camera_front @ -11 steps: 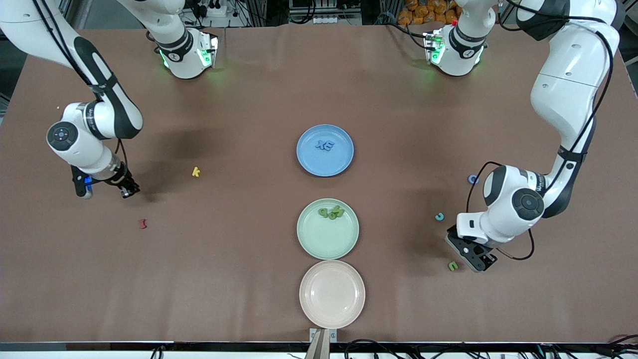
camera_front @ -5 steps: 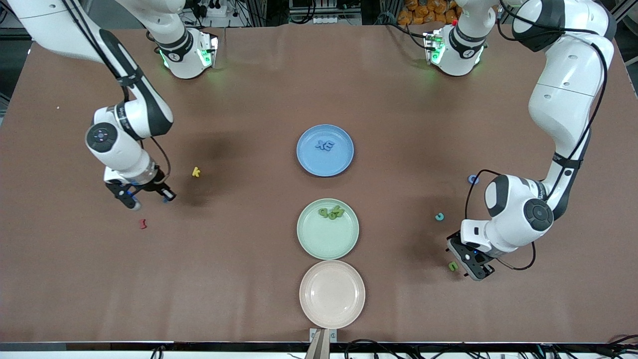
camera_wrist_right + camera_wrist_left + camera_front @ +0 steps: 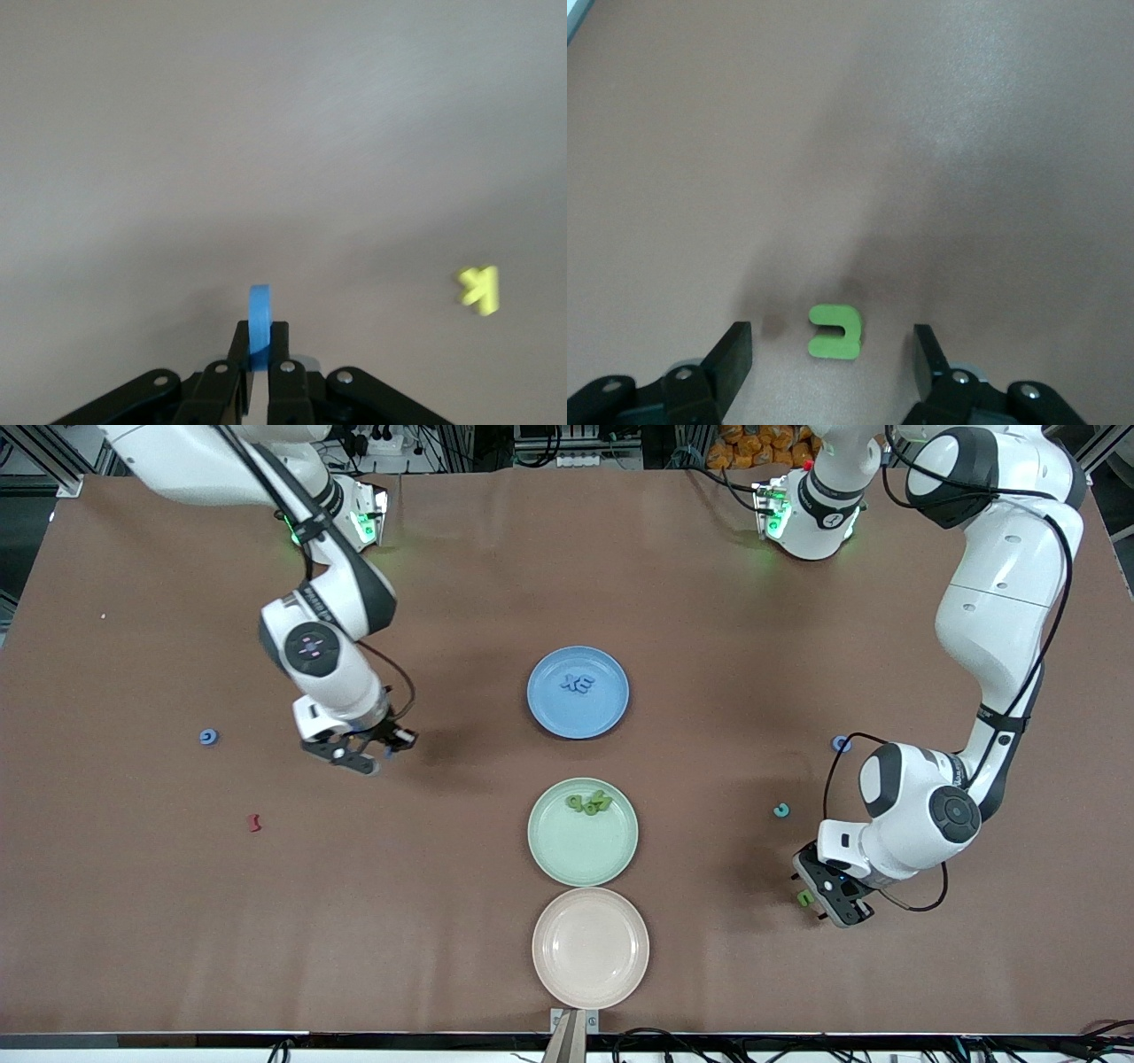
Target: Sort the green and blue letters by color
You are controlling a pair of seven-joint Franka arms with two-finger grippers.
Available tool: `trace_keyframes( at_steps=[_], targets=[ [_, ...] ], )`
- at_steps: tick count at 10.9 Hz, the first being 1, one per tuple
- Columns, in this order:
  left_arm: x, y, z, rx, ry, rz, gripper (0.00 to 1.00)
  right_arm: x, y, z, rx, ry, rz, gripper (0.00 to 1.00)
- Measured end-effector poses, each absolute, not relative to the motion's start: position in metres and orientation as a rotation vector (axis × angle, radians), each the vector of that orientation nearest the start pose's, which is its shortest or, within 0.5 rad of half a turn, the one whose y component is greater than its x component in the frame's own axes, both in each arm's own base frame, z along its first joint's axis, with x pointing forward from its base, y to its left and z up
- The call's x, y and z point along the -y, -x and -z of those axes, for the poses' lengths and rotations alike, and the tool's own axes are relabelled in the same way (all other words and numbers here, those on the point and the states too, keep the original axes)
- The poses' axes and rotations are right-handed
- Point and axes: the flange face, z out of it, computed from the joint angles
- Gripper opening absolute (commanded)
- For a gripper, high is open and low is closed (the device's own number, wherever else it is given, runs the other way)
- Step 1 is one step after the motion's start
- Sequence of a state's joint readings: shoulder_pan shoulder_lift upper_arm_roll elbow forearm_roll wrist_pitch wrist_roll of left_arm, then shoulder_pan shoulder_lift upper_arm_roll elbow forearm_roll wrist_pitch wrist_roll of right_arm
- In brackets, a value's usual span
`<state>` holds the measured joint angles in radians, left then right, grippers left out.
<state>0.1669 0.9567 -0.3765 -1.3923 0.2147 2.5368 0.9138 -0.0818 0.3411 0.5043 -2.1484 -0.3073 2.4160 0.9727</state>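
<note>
Your chunky green letter (image 3: pixel 834 332) lies flat on the matte brown table (image 3: pixel 709 602), between the spread fingers of the left gripper (image 3: pixel 833 372), touching neither. Your right gripper (image 3: pixel 255 372), up over bare table, pinches a thin blue letter (image 3: pixel 259 323) edge-on; a yellow k (image 3: pixel 479 289) lies nearby.

two grippers (image 3: pixel 819 903) (image 3: pixel 368 757), three plates (image 3: pixel 611 713) (image 3: pixel 567 859) (image 3: pixel 567 974), one yellow k (image 3: pixel 479 290), one dark red letter (image 3: pixel 254 822)

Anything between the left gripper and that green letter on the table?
Nothing visible. The left gripper has its jaws open either side of the green letter, which lies flat on the bare table.
</note>
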Motion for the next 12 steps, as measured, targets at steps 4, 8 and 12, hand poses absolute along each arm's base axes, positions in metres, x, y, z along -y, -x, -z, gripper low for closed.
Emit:
trace_keyframes(
  at_steps=[4,8,12],
  targets=[
    [0.092,-0.747,-0.179,-1.653,2.686,0.464,0.71,-0.344,-0.465,-0.272,-0.404,3.124,0.064,0.00],
    [0.091,-0.749,-0.177,-1.641,2.704,0.474,0.52,-0.440,-0.399,-0.273,-0.430,3.080,0.016,0.00],
    [0.087,-0.750,-0.177,-1.603,2.754,0.489,0.35,-0.498,-0.371,-0.221,-0.498,3.073,-0.133,0.00]
  ],
)
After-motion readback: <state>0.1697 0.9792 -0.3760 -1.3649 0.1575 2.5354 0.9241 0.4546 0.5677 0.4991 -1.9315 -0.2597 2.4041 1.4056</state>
